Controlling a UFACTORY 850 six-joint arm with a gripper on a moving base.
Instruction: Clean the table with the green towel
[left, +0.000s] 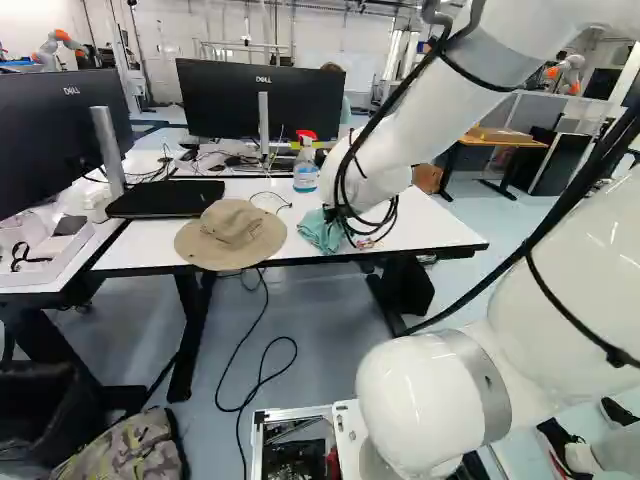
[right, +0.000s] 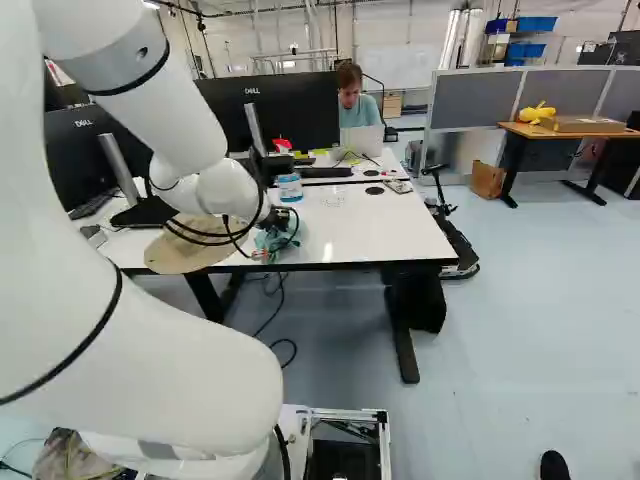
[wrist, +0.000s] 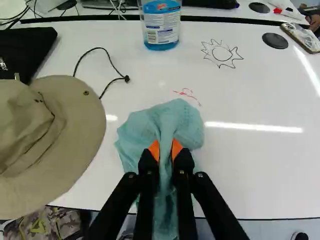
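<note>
White tabletop (right: 385, 228) runs beneath our arm, and at its near edge we have our gripper (right: 281, 217) pointed down. In the wrist view we see the two fingers of our gripper (wrist: 165, 151) clamped on the green towel (wrist: 182, 122), the cloth pinched between their orange pads (wrist: 154, 149) and bunched out ahead of them on the table. Just past the cloth we find a small red scribble (wrist: 186, 93); farther off, a black-line sun drawing (wrist: 221, 54) sits near a spray bottle (wrist: 161, 26) of blue liquid. Beside the towel we have a tan brimmed hat (wrist: 82, 122), its brim reaching over the near edge, its black cord (wrist: 103, 48) looped on the table. Beyond the hat lies a flat black case (left: 165, 198), and behind the bottle, in the left base view, stands a monitor (left: 225, 100).
</note>
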